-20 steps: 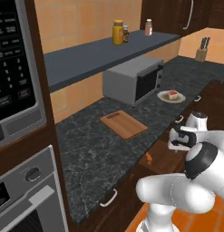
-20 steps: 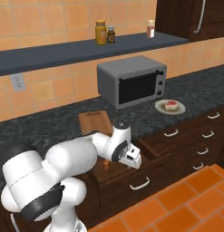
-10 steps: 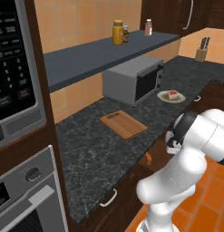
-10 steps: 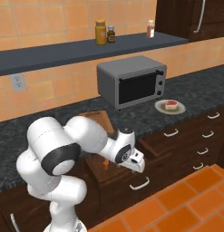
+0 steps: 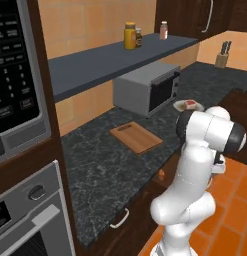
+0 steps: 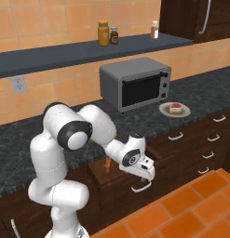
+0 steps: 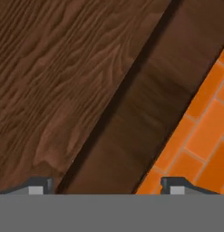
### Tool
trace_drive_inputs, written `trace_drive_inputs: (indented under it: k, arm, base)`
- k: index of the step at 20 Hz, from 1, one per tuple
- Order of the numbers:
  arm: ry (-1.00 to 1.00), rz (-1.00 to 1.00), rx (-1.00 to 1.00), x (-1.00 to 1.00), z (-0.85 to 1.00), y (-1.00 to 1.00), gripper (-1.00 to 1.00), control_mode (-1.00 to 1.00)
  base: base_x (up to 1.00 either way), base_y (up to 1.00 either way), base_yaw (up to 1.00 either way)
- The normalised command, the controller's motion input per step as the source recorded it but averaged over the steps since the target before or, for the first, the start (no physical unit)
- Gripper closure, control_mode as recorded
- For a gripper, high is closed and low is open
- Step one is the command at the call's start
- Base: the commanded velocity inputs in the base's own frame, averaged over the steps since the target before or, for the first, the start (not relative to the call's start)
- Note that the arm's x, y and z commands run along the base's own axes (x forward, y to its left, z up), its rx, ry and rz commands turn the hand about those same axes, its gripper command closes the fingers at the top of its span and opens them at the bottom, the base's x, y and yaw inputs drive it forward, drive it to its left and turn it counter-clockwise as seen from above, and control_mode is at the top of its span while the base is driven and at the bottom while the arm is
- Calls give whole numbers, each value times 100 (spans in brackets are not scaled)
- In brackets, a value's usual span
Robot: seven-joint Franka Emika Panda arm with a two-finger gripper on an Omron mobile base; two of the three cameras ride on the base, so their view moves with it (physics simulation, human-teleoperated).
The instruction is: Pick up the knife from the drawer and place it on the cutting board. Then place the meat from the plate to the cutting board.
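- Our gripper (image 7: 104,188) hangs low in front of the pulled-out drawer (image 6: 117,174), pointing down at its dark wooden front, with orange floor tiles (image 7: 199,136) off to one side.
- The two finger tips (image 7: 38,186) stand wide apart with only wood between them; we are grasping nothing.
- In the right base view our hand sits right above the drawer's curved silver handle (image 6: 142,187), at the front edge of the drawer.
- The knife (image 6: 107,164) lies inside the drawer, its orange-brown handle showing just behind our wrist; we cannot make out the blade.
- The cutting board (image 5: 135,137) lies flat on the dark stone counter (image 5: 95,170), near its front edge and in front of the grey toaster oven (image 5: 146,88).
- The plate (image 6: 174,109) rests on the counter beside the oven, well apart from the board, and the meat (image 6: 175,108) lies on its centre.
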Motion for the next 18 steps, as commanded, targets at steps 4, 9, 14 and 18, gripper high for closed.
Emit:
trace_drive_inputs:
  k: [4,9,14,18]
  arm:
    - [15,0,0,-90,-65,-94,-100,-100]
    - [13,-4,5,-100,-20,-100,-100,-100]
    - [1,-2,18,-66,59,-55,-100,-100]
    - [-2,3,10,-4,100,4,-100,-100]
  base:
    - [0,0,0]
    - [0,0,0]
    - [0,0,0]
    - [0,0,0]
